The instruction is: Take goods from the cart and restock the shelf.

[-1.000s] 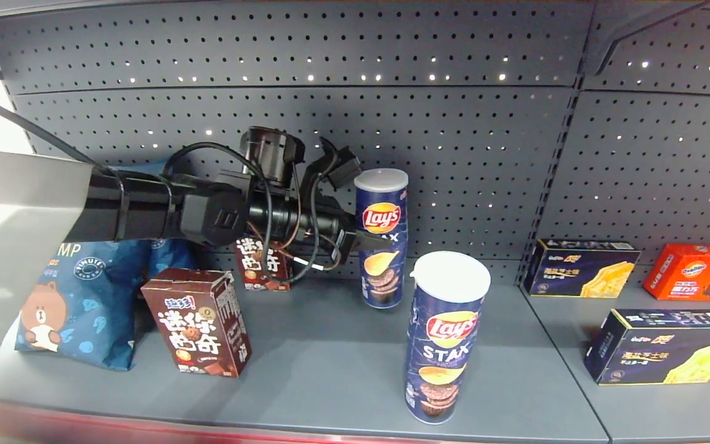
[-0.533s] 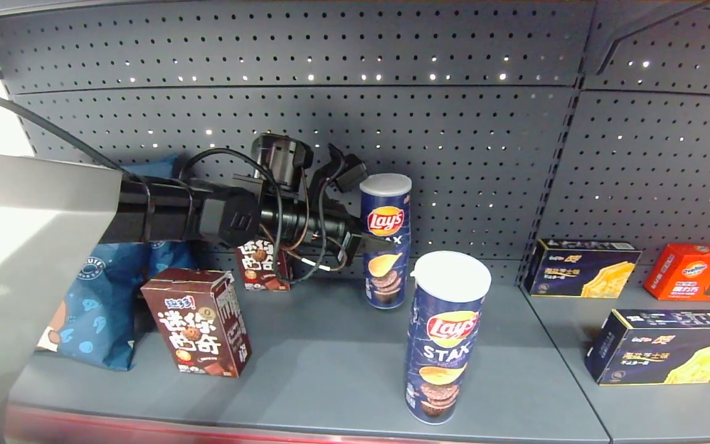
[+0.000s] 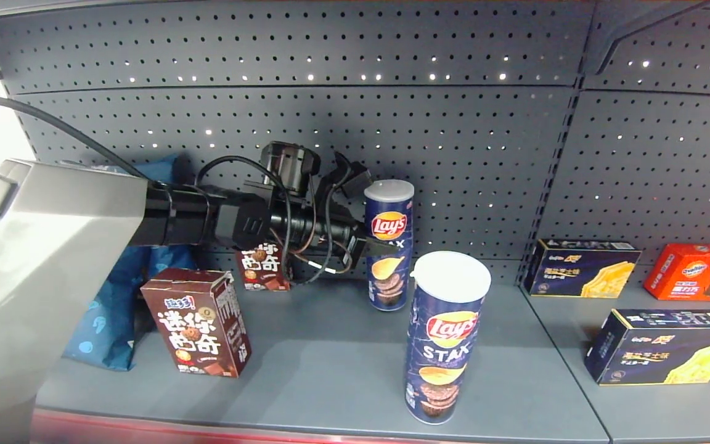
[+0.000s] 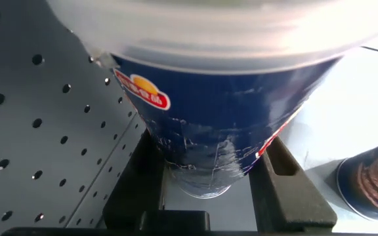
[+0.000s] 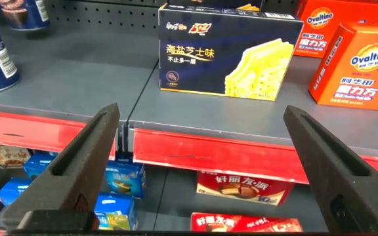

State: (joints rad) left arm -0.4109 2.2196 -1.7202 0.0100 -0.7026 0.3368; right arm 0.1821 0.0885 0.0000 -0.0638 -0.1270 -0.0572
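Left end effector [image 3: 372, 245] is pinching a chip can [image 3: 388, 216] by its middle, upright, deep on the shelf [image 3: 330, 370], close to the pegboard [image 3: 453, 154]. A 2nd can [image 3: 444, 336] stands nearer the front edge, apart from it. Right end effector [image 5: 202, 164] is spread wide, facing a dark blue box [image 5: 228, 52] across the shelf lip.

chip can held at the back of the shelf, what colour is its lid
Whitish-grey lid on the dark blue chip can; clearest in the head view.
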